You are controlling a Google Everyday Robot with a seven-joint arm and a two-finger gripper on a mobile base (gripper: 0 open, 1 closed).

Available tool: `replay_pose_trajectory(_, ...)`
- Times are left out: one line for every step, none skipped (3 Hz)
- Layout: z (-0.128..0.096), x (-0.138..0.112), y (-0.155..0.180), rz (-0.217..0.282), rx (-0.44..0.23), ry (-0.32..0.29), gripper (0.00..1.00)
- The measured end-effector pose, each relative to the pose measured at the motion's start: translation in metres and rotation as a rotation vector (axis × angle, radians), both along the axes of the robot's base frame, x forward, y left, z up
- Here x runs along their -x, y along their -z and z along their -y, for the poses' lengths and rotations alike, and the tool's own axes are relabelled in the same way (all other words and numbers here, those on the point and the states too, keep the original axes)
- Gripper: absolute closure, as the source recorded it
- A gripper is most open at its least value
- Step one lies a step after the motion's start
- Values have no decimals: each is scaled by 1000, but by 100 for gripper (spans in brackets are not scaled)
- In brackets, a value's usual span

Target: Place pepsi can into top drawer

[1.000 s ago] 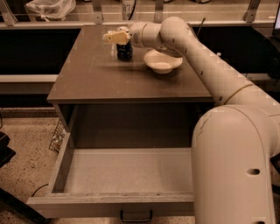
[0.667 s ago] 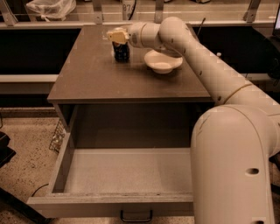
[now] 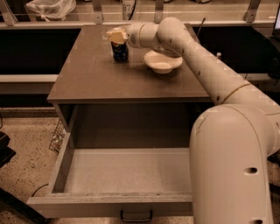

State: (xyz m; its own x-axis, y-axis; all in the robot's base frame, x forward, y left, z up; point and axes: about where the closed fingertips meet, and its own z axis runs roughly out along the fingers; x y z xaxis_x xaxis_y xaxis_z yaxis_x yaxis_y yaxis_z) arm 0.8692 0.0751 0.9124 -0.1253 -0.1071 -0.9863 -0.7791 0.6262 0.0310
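The pepsi can (image 3: 119, 51), dark blue, stands upright on the cabinet top at the back, left of the white bowl. My gripper (image 3: 116, 36) reaches in from the right and sits on the can's top, its pale fingers closed around the upper part. The can's silver top is hidden by the fingers. The top drawer (image 3: 127, 175) is pulled fully open below the cabinet top, its pale grey floor bare, with a small dark handle (image 3: 136, 216) on its front.
A white bowl (image 3: 162, 62) sits on the brown cabinet top (image 3: 109, 83) just right of the can, under my arm. My large white arm (image 3: 236, 144) covers the right side of the drawer. A metal rail and a plastic bag (image 3: 50, 8) are behind.
The can has shifted a little to the left with my gripper on it. The bowl and the drawer have not moved.
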Motion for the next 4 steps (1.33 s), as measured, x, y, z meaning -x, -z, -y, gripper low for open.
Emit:
replay_pose_trajectory(-3, 8, -26, 42, -48, -45, 100)
replay_pose_trajectory(5, 25, -63, 102, -91, -78, 100)
replay_pose_trajectory(28, 58, -98, 160, -117, -82, 100)
replay_pose_trajectory(59, 105, -119, 191, -118, -56, 100)
